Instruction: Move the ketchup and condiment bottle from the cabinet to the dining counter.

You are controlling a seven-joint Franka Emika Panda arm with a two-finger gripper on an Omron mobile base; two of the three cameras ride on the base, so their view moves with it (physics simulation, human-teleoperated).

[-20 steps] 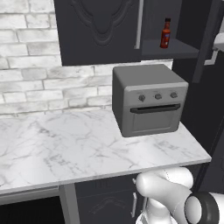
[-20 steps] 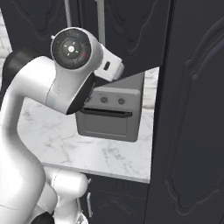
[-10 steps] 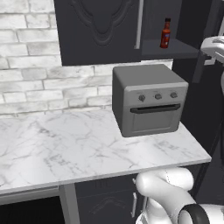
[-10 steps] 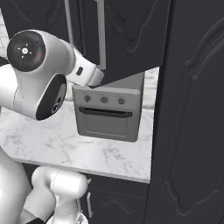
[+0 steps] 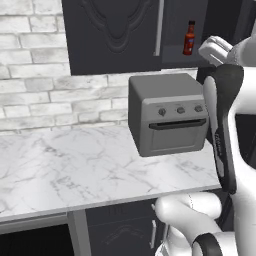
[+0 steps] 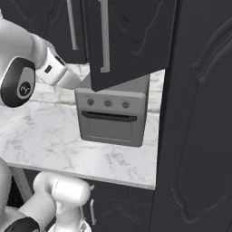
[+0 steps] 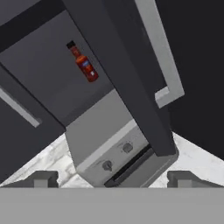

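The pincer (image 7: 112, 178) is hanging wide open w/ nothing between its tips, facing the open cabinet (image 7: 39, 74), where the condiment bottle (image 7: 83, 62) is standing upright on the shelf, well apart, straight ahead and higher (above the toaster oven (image 7: 111, 148)).

The condiment bottle (image 5: 189, 38) is small and dark brown-red, with a dark cap and a pale label (the label shows best in the hand view). It stands upright on the shelf inside the cabinet (image 5: 120, 35), a dark charcoal wall unit with carved doors and silver bar handles, whose right-hand door stands open.
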